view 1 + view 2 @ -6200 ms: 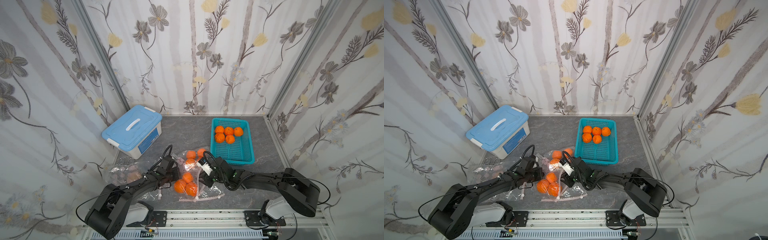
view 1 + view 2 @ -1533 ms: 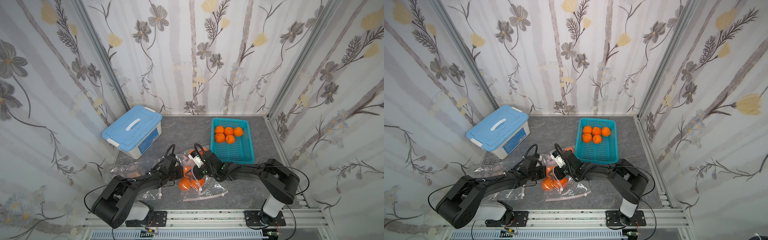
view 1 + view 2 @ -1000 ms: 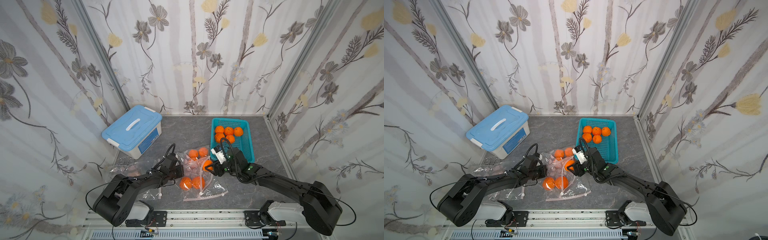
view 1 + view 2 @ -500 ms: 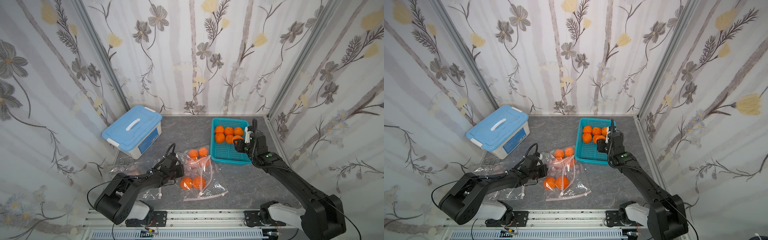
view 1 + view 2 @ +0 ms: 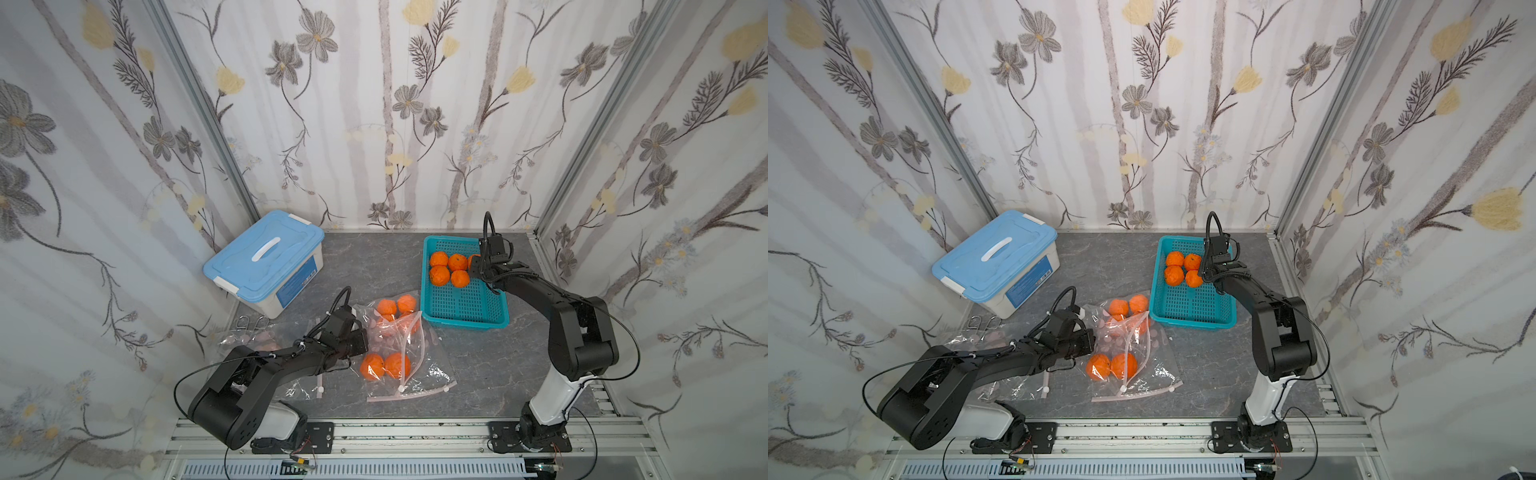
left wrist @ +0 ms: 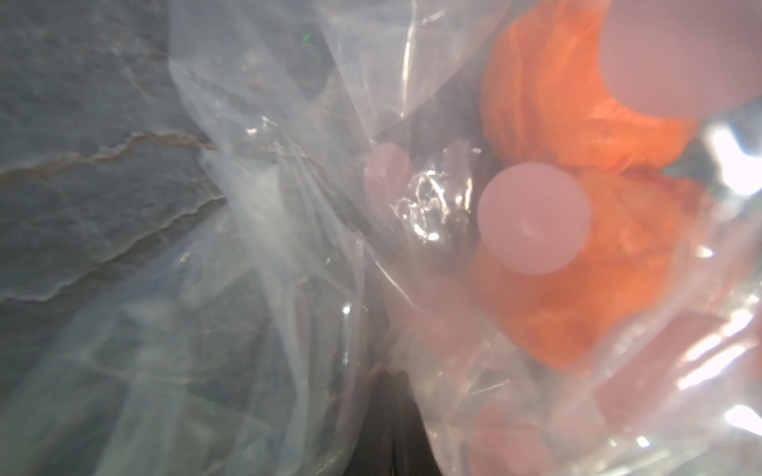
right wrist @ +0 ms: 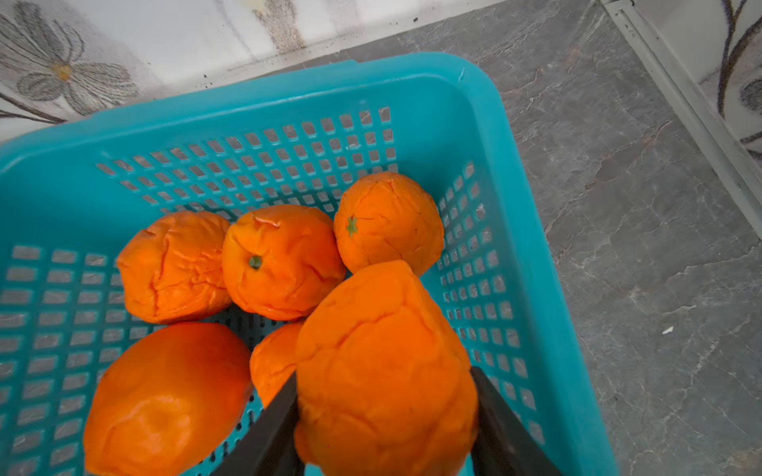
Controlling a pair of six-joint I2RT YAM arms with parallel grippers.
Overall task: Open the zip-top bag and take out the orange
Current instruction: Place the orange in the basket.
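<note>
The grey marbled tabletop [image 5: 374,257] carried a white plastic storage box with a sky-blue clip-on lid [image 5: 266,257] at its back left. That box stood well apart from the teal perforated plastic basket [image 5: 465,307] at the back right. Nearer the front, between the two, lay the clear zip-top bag with pale pink dots [image 5: 428,365], crumpled, its pink zip strip curling loose along the front edge. A second flattened clear bag [image 5: 249,338] lay partly hidden under the left arm.

The left gripper [image 5: 360,338] was closed tight, pinching the dotted bag's film at its left edge. The left wrist view showed orange fruit and pink dots beside blurred folds of plastic gathering towards the dark fingers.

The right gripper [image 7: 383,391] hung over the basket's back right corner, its black fingers clamped on a wrinkled matte orange [image 7: 379,362]. That fruit blocked part of the five loose oranges [image 7: 280,259] in the basket below. More bagged oranges [image 5: 384,365] sat inside the film, and those under the dots were hard to count.
</note>
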